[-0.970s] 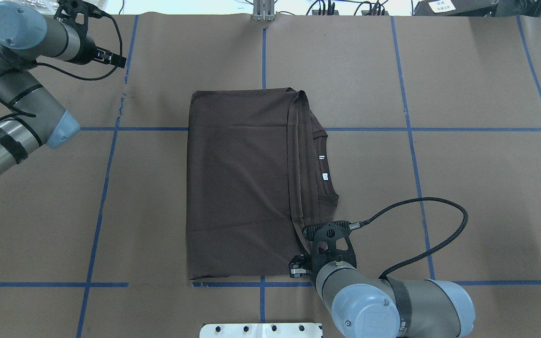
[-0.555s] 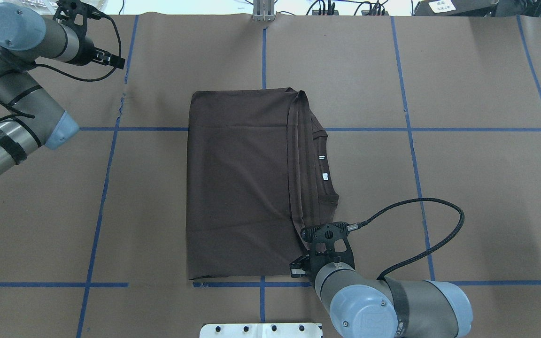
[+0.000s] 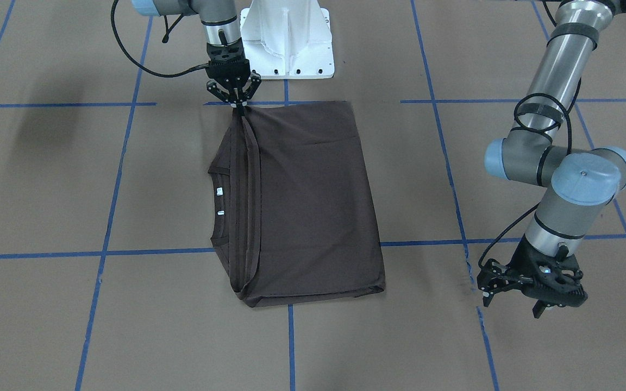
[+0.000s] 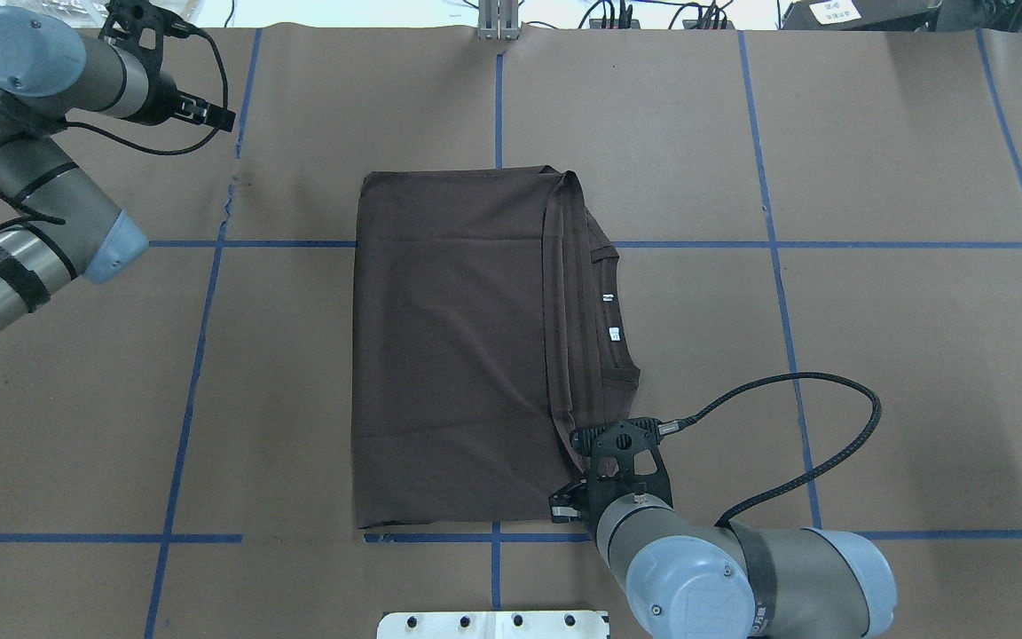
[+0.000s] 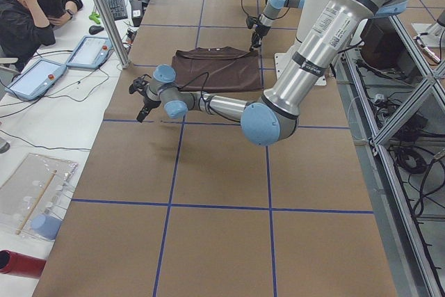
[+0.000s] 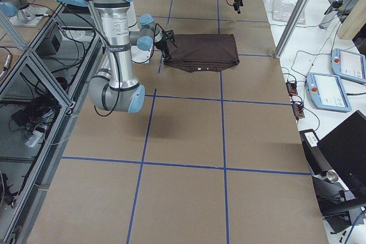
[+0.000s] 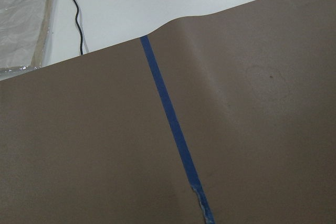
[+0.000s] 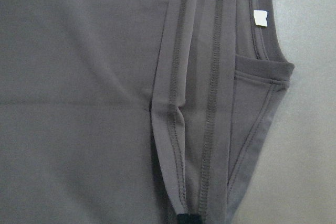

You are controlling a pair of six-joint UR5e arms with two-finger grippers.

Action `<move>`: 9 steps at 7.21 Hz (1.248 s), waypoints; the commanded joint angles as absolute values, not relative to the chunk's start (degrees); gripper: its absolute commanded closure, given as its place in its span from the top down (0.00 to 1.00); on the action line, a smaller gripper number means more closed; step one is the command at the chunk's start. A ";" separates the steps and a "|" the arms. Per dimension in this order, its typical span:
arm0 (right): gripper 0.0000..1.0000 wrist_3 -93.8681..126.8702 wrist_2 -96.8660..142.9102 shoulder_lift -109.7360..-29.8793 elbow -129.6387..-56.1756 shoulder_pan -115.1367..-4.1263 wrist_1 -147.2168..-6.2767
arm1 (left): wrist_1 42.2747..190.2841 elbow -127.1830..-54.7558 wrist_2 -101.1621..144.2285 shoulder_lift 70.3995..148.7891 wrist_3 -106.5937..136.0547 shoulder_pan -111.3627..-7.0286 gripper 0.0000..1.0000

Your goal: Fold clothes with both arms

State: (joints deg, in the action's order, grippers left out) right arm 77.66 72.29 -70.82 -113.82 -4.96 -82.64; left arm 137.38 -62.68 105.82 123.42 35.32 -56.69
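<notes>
R gripper (image 3: pixel 240 108) pinched tight on folded dark brown T-shirt (image 3: pixel 307 201) at hem corner; L gripper (image 3: pixel 511 308) fingers spread, holding nothing, over table (image 3: pixel 47 190), well apart.

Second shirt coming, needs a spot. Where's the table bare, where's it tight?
Barest: table right of the shirt, past its collar, beyond the cable loop. Also the strip between the shirt and the left gripper. Tight: the shirt's near right corner, where the right gripper pinches the hem.
</notes>
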 commanded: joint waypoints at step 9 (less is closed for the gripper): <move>1.00 82.71 70.75 -75.85 -119.58 -3.51 -82.53 | 137.37 -66.16 106.00 122.09 37.51 -56.08 1.00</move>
State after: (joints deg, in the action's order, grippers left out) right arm 82.81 70.56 -75.87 -116.28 -3.23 -82.61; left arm 137.47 -64.26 105.92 122.80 36.17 -56.43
